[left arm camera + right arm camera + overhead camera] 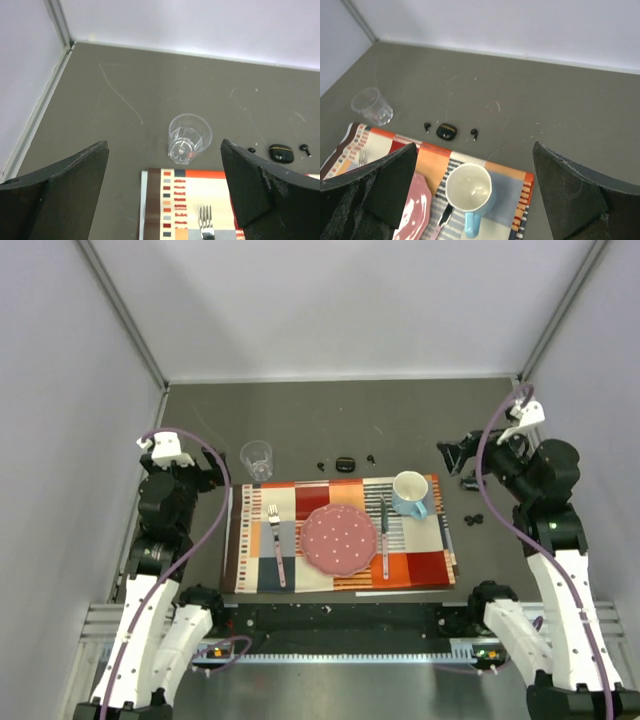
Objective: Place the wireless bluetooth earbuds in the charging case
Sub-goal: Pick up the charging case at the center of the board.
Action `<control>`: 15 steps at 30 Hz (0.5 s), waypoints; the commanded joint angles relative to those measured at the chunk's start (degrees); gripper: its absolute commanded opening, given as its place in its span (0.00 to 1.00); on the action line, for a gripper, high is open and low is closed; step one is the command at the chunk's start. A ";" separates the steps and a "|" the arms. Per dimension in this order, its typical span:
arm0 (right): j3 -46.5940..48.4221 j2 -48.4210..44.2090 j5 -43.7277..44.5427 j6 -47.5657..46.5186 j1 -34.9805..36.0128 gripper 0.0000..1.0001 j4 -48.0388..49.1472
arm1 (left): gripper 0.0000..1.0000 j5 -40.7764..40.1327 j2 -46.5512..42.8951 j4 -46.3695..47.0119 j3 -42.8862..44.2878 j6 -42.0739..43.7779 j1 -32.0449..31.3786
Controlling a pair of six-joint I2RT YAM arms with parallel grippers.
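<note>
A: Charging case [446, 131]: on the bare table [300, 420], just past the far edge of the placemat [420, 565]. Looks shut, with a pale mark across the top. Cannot confirm lid state from here.

B: Noted. Cup-side earbud [426, 126] just beside it on one flank, mug-side earbud [474, 133] just beside it on the other. Both apart from the case, neither seated.

A: Farther out: clear cup [371, 105] off toward the left arm. Blue mug [469, 192] on the placemat, near the case on the right arm's side. Pink plate [338, 538], fork [276, 545] and knife [384, 530] lower on the mat.

B: Left gripper [164, 150]: spread wide, empty, hanging well clear of the table, facing the cup. Right gripper [474, 147]: likewise wide apart and holding nothing, aimed toward mug and case.

A: No step of the task done, then. Risks?

B: Plenty. Tiny glossy buds, likely to squirt out of a pinch closed off-centre, then roll on the hard table. Broad fingers, so easy to nudge the case or flick the neighbouring bud on the way down. If truly shut, needs opening first. Light case, liable to skid or tip unless braced by the other gripper.

A: And the mug?

B: Tall, close to the reach line from the right arm. Could be clipped at the rim on a low pass. Also worth minding bud orientation: no seating with a bud turned the wrong way.
</note>
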 commanded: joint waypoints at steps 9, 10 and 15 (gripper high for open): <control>26.33 17.20 12.26 -15.52 12.35 0.99 -29.46 | 0.99 1.96 -1.08 -9.61 1.02 -2.21 0.13; 27.57 20.08 14.90 -15.43 13.24 0.99 -32.18 | 0.99 2.13 -0.73 -10.67 2.24 -2.23 0.22; 26.47 19.25 13.02 -13.67 13.69 0.99 -27.48 | 0.99 4.23 0.33 -13.23 2.87 -0.40 0.22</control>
